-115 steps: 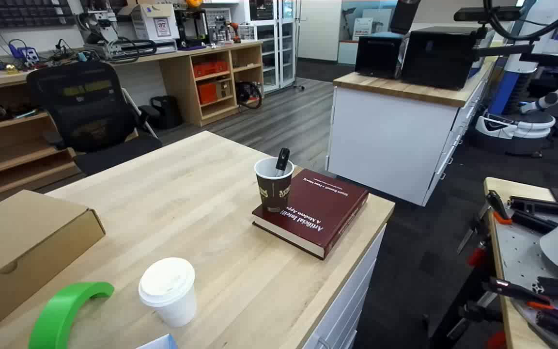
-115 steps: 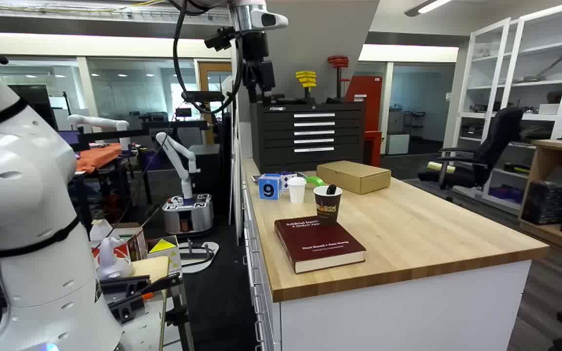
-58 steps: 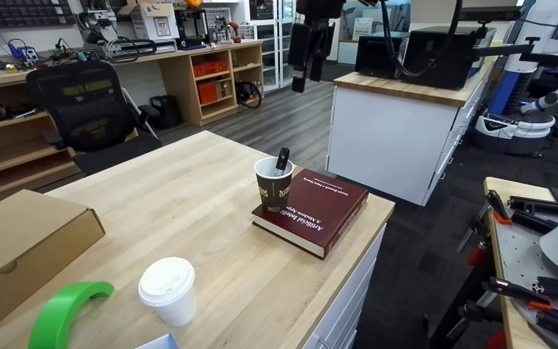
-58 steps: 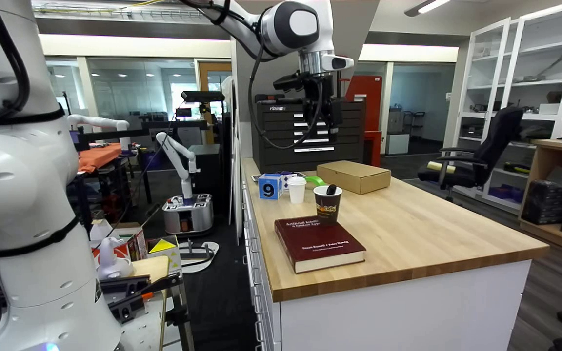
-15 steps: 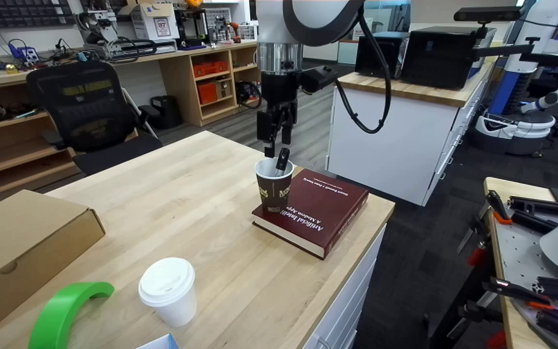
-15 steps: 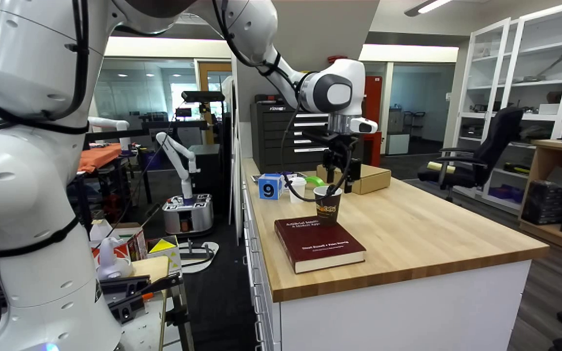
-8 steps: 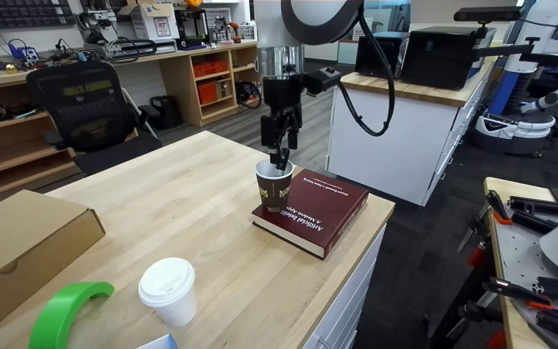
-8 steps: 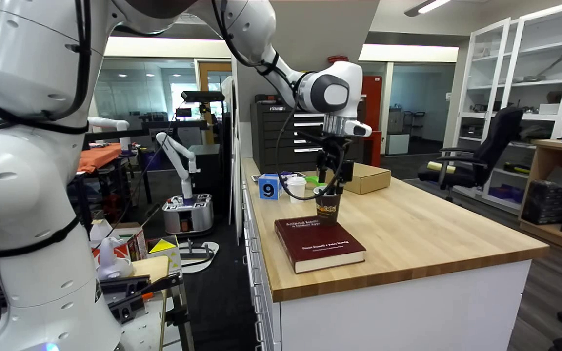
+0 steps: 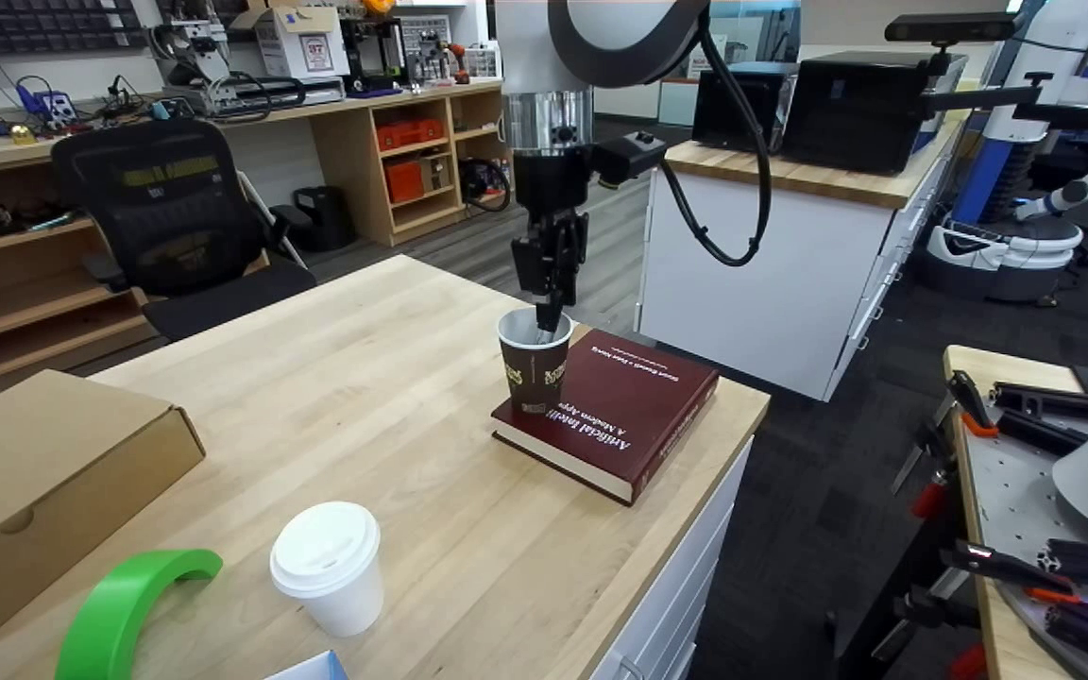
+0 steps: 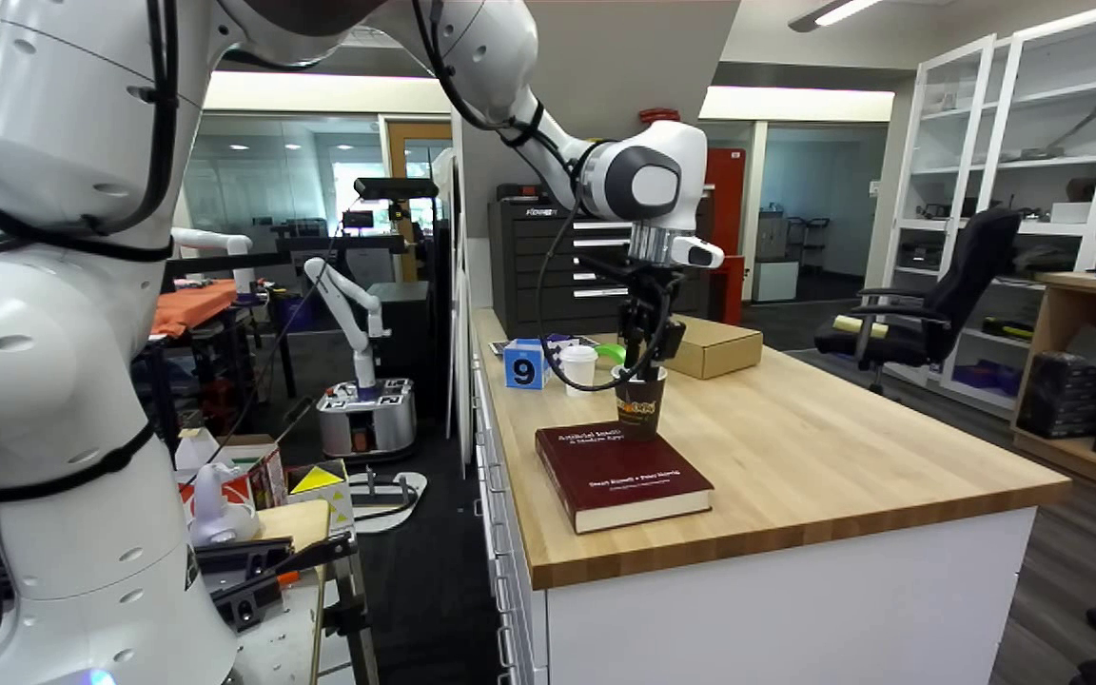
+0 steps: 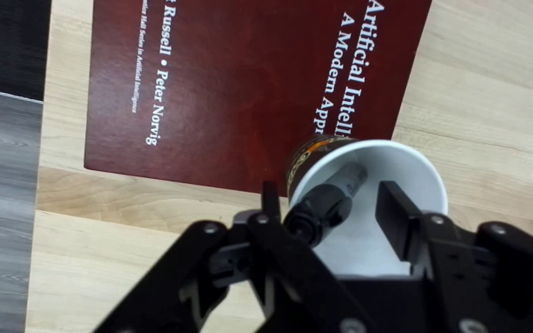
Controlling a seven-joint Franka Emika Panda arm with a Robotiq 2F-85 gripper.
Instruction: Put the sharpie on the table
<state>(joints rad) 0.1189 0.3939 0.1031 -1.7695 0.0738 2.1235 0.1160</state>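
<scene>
Wrist view: the gripper (image 11: 332,209) is at the mouth of the brown cup (image 11: 367,208), fingers apart, one on either side of the sharpie (image 11: 325,202) — a gap shows on one side; whether the other finger touches it, I cannot tell. The sharpie leans in the brown cup, cap end up. In both exterior views the brown cup stands on the book (image 9: 621,404), near its edge, and the book lies on the table (image 9: 383,406) — along with the white cup (image 9: 331,569) and the box (image 9: 62,467).
</scene>
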